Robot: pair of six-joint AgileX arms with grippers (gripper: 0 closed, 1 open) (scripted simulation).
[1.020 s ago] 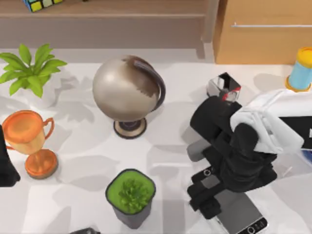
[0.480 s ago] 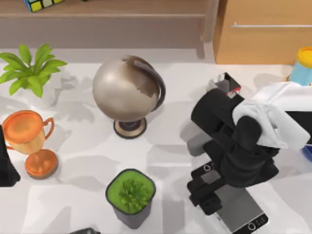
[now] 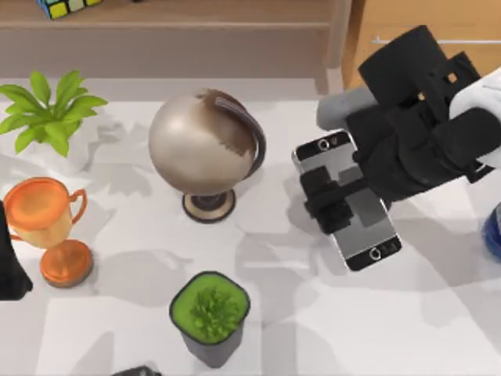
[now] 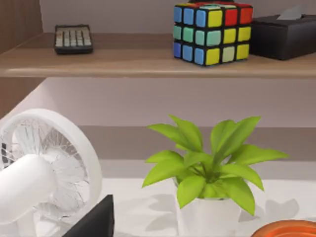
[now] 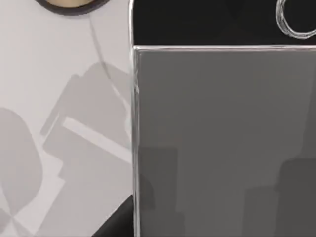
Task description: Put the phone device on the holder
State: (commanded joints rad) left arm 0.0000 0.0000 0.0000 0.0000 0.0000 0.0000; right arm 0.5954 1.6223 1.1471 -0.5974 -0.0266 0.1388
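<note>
The right gripper (image 3: 333, 196) has its jaws clamped on the phone device (image 3: 348, 200), pinching it across its width about midway along its length. The phone is held up off the counter (image 3: 141, 266), screen upward, lying slantwise: one end points far and left toward the globe (image 3: 205, 145), the button end near and right. It sits right of the globe and well apart from the potted succulent (image 3: 210, 313) nearer the front. In the right wrist view the grey screen and black frame of the phone (image 5: 222, 138) sit close under the camera, with the pale counter beyond.

The phone looks like a stiff, thin slab, light for its size, with smooth glass and a slick frame. A hold across the long edges near the middle, as here, keeps it balanced; gripping toward one end would likely let it tip or slide. It probably needs gentle setting down, since glass chips on a hard edge.

The left arm (image 3: 9, 266) is parked at the counter's left edge, beside the orange trophy cup (image 3: 43, 223).
</note>
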